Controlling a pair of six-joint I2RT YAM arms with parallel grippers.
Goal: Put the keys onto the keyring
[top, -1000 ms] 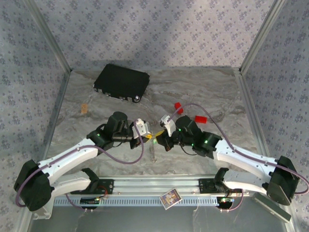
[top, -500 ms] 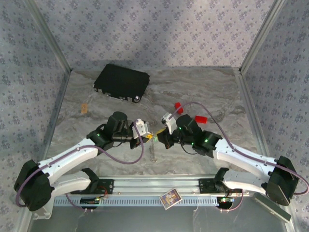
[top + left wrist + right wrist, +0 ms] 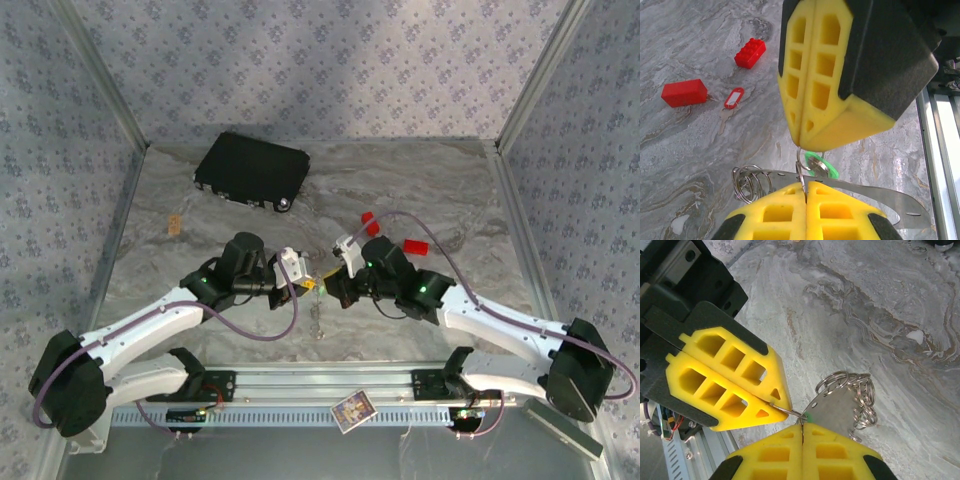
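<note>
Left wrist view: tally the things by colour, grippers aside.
Red: 3, studded brick, plain block, red-tagged key
Green: 1, green key
Silver: 1, keyring
Total: 5

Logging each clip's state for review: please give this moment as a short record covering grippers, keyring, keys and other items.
left gripper: shut, pinching a thin wire loop of the keyring
right gripper: shut, tip to tip with the left one, at the same loop
green key: between the two tips, at the loop; threaded or not, cannot tell
red key: flat on the table, untouched
red blocks: two, near the red key
black case: far side, left of centre
</note>
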